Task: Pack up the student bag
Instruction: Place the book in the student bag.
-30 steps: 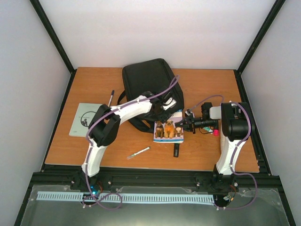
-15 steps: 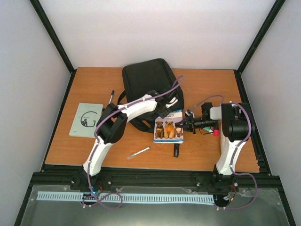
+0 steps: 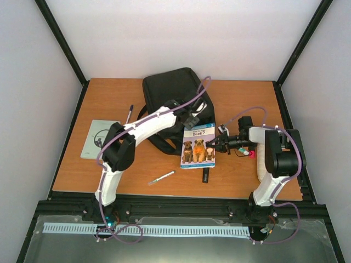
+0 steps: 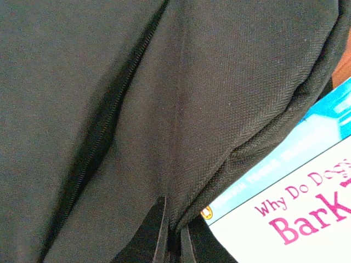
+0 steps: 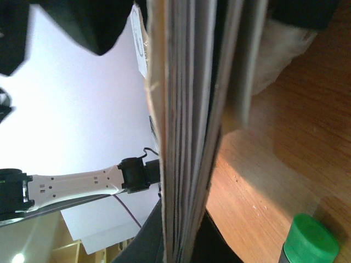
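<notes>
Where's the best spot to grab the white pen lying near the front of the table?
Take the white pen around the middle of its barrel, coming straight down from above with the jaws turned across its slanted length. It lies flat on the table with bare wood on both long sides, apart from the book, so there is likely room to close on it.

book point(image 4: 299, 216) title cut at edge, green cap point(image 5: 311, 242) cropped, left fingers point(image 4: 156, 236) mostly cropped against student bag point(image 4: 230, 82)
</notes>
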{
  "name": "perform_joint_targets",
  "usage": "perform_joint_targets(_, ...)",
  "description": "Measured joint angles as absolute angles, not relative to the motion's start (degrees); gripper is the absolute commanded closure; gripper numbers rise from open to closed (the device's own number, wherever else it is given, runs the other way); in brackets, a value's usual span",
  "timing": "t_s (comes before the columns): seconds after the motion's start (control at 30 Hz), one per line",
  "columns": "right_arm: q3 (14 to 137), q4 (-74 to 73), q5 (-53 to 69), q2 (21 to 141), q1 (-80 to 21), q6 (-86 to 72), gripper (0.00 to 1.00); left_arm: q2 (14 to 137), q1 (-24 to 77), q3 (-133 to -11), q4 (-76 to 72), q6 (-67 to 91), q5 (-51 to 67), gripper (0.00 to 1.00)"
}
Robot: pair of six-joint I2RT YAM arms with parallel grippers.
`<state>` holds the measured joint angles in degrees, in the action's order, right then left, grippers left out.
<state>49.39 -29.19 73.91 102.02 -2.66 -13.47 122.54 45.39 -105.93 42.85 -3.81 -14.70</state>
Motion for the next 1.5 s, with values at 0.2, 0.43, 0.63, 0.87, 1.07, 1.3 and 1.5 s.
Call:
perform_joint_targets(0.2, 49.78, -30.3, 74.19, 101.65, -2.66, -12.49, 0.97, 112.38, 45.39, -102.24, 38.39, -3.2, -15.53, 0.99)
perform_joint_targets(0.43, 53.17, -34.5, 77.78, 101.25, -2.66, -8.73, 0.97, 105.49, 45.32, -99.44, 35.4, -3.44, -13.5, 0.99)
perform_joint_targets(0.63, 56.12, -36.97, 76.9, 99.24, -2.94, -8.51, 0.97, 105.14, 45.23, -98.06, 34.17, -3.46, -11.09, 0.99)
perform_joint_targets(0.87, 57.14, -38.0, 71.05, 94.5, -6.39, -11.09, 0.97, 104.68, 45.25, -94.04, 30.79, -3.22, -8.4, 0.99)
perform_joint_targets(1.07, 55.44, -38.28, 64.82, 84.86, -8.29, -13.19, 0.97, 104.64, 45.34, -92.82, 29.41, -3.25, -7.25, 0.99)
perform_joint_targets(1.3, 55.0, -36.75, 64.77, 86.52, -8.29, -15.64, 0.97, 102.13, 45.34, -92.03, 28.25, -2.63, -5.34, 0.99)
perform_joint_targets(1.5, 60.03, -38.04, 67.24, 95.77, -8.29, -14.15, 0.95, 99.04, 45.32, -91.07, 28.12, -2.7, -4.19, 0.99)
